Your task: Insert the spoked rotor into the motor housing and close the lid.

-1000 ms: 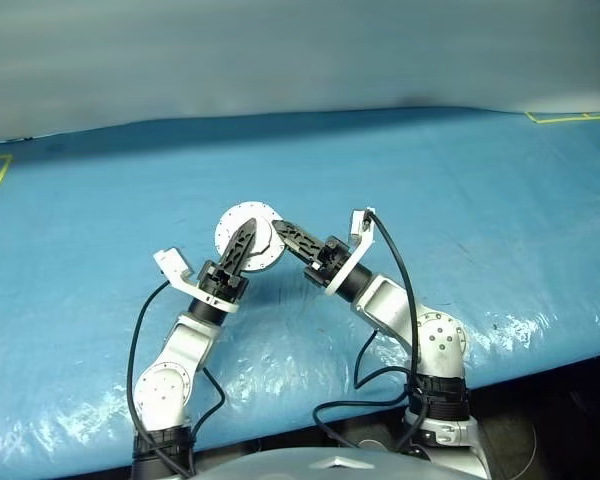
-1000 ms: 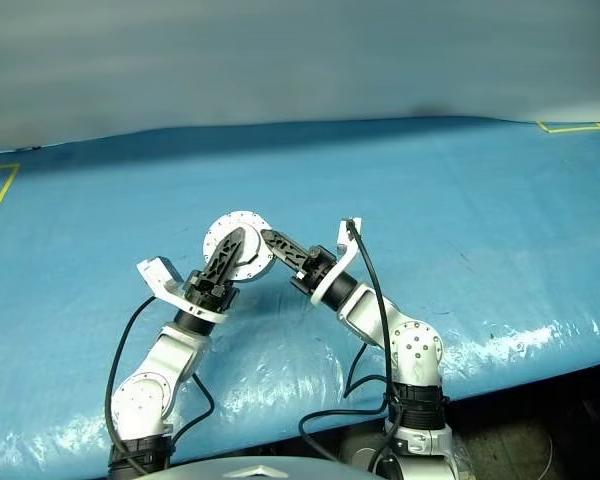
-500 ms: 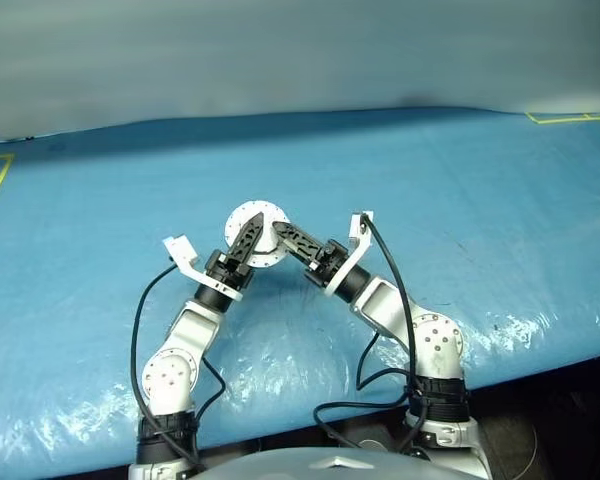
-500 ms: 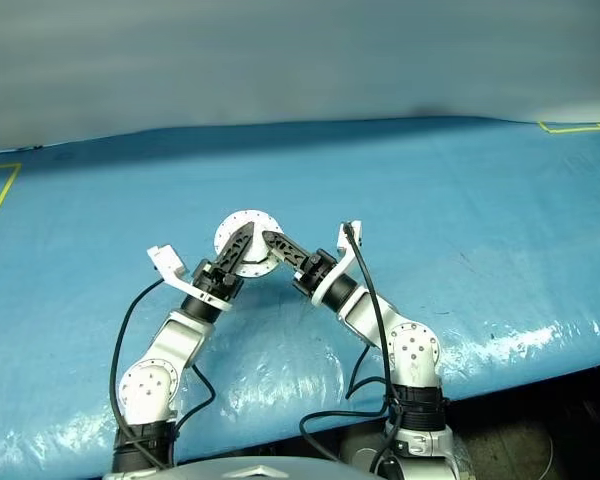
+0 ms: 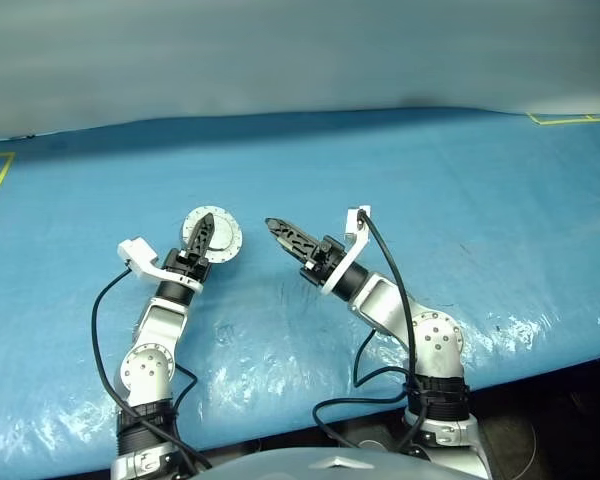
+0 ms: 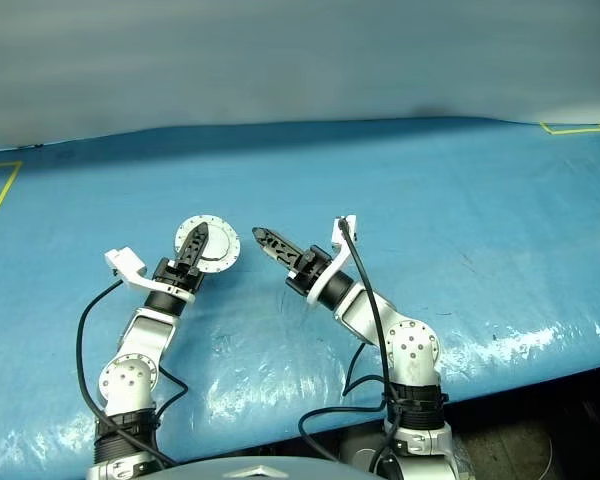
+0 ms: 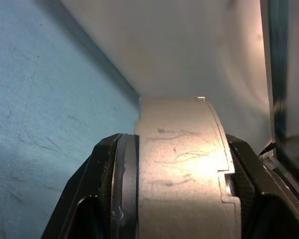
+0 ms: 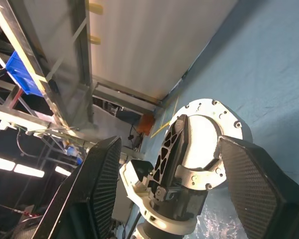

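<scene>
right pincer (image 5: 277, 228) let go since a second ago, now open, empty. closed motor housing (image 5: 212, 236) carried off left, gripped in left pincer (image 5: 202, 232) above blue worktop (image 5: 460, 200). lid looks on; set-down likely remaining.

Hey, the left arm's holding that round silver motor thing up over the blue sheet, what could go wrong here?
The left gripper alone pinches the round silver motor assembly by its edges, above the blue table cover; it might slip and drop. The right gripper stands open and apart, giving no support.
</scene>
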Motion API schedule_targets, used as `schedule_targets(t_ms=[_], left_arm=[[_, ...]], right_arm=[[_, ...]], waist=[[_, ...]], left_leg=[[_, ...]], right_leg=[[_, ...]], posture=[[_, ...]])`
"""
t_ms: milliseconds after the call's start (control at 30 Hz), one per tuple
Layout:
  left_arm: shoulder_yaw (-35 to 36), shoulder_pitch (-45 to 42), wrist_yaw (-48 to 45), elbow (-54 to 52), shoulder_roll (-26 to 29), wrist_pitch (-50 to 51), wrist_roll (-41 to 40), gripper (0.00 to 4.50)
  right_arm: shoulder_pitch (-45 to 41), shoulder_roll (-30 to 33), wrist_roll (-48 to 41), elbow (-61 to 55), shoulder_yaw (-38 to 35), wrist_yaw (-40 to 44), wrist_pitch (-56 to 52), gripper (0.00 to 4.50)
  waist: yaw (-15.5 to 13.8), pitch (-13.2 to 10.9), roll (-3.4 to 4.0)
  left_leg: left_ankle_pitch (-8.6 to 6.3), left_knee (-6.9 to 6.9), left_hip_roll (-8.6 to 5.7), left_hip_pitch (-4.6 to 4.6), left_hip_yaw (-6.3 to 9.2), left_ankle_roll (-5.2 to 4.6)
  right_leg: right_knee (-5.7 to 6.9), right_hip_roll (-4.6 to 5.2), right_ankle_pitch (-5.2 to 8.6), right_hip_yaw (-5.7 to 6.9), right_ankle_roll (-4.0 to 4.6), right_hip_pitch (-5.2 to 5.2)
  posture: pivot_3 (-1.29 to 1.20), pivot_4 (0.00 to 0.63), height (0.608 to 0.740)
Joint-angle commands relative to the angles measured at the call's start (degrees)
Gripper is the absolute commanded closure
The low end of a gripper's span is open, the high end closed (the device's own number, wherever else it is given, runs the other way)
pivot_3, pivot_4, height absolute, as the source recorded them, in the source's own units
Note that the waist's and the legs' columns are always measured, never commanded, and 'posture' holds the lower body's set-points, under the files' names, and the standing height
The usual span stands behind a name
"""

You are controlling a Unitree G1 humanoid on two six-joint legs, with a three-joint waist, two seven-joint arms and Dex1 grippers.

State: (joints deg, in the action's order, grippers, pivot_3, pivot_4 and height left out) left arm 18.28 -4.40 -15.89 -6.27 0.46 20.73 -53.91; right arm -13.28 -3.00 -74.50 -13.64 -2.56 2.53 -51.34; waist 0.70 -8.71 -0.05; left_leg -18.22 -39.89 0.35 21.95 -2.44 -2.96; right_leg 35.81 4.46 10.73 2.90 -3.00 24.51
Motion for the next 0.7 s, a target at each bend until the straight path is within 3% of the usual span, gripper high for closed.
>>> schedule_targets(t_ms=[33, 200, 500, 700], left_arm=[[3.05, -2.87, 1.32, -0.27, 0.94, -3.92, 1.39, 2.15], [6.16, -5.19, 1.62, 3.44, 3.06, -6.15, 3.35, 2.15], [5.85, -5.91, 3.65, 7.77, 3.17, -6.76, 8.42, 2.15], [6.37, -5.74, 8.56, 10.50, 4.49, -6.85, 13.84, 0.14]], right_arm=[[-0.93, 0.04, 0.37, -2.10, 0.98, 0.28, 0.28, 1.24], [-1.12, 1.08, 4.66, -3.21, 1.71, 1.19, 1.94, 1.24], [0.63, 5.20, 22.09, -5.39, 7.30, 4.11, 9.01, 1.24], [2.09, 5.28, 28.96, -4.23, 7.95, 3.15, 11.03, 1.24]], waist=[[0.05, 0.00, 0.00], [0.14, -0.01, -0.03], [-0.03, 0.02, -0.26], [-0.03, 0.04, -0.29]], left_leg=[[0.01, 0.00, 0.00, 0.00, 0.00, 0.01], [0.02, 0.00, 0.01, -0.01, -0.01, 0.04], [-0.01, -0.01, -0.06, 0.00, -0.08, -0.01], [0.04, -0.02, -0.03, -0.06, -0.09, 0.06]], right_leg=[[0.01, -0.02, 0.00, 0.01, 0.01, 0.00], [0.03, -0.08, 0.01, 0.02, 0.03, 0.01], [-0.02, 0.01, -0.02, -0.01, -0.03, 0.00], [0.04, -0.01, -0.02, -0.01, -0.03, -0.02]], posture=[[0.00, 0.150, 0.740], [0.00, 0.150, 0.740], [0.00, 0.150, 0.740], [0.00, 0.150, 0.740]])
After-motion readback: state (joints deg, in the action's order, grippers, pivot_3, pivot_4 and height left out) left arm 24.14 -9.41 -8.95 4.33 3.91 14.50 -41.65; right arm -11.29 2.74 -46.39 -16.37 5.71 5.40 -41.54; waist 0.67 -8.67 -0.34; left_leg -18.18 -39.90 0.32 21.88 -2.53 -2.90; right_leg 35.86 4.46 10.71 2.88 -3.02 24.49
